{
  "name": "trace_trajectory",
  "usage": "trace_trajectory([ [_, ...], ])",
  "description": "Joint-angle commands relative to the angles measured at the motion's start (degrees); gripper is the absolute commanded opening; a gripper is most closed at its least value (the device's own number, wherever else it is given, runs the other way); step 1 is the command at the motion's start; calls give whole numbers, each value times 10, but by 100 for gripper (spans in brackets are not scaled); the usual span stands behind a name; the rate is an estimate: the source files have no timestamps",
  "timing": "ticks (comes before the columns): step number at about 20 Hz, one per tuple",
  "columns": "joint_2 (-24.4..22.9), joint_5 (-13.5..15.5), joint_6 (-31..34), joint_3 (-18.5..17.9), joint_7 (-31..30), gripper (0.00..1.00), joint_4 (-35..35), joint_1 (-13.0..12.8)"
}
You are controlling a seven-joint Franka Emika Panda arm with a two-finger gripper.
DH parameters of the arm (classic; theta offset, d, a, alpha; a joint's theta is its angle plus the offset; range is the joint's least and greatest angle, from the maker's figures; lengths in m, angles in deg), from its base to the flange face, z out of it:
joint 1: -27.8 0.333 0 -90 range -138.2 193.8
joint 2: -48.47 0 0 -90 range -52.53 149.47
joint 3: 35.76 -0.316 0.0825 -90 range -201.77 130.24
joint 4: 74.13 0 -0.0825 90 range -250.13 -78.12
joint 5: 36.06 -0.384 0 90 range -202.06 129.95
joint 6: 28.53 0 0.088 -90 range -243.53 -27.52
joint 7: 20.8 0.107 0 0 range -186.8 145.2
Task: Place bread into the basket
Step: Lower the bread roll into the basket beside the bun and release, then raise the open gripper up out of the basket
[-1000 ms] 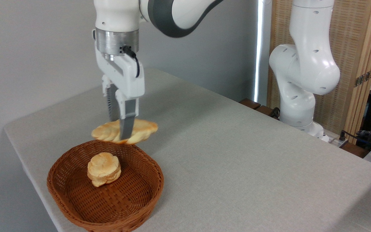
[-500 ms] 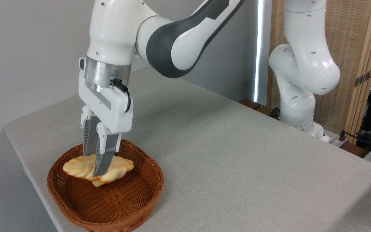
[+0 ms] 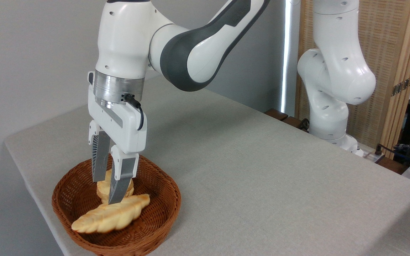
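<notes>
My white arm reaches down, claw spread and empty above the long golden-tan braided loaf lying inside the oval brown wicker basket.

A small round bun with a stacked look is partly hidden, so only its pale golden edges show. The table has a light grey cloth-like surface with a rounded corner at the left. Behind it stands a plain grey wall, and at the right a woven screen in a wooden frame, with dark cables near its foot.
</notes>
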Motion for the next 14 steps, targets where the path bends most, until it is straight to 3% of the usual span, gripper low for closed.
trace_trajectory([
  [1,-2,-3,11,-5,-27,100,8,-5],
  [4,-16,-5,92,-1,-42,100,23,-6],
  [9,-21,-5,287,-1,-42,100,88,-7],
  [14,-22,-5,313,-2,-66,100,90,-7],
])
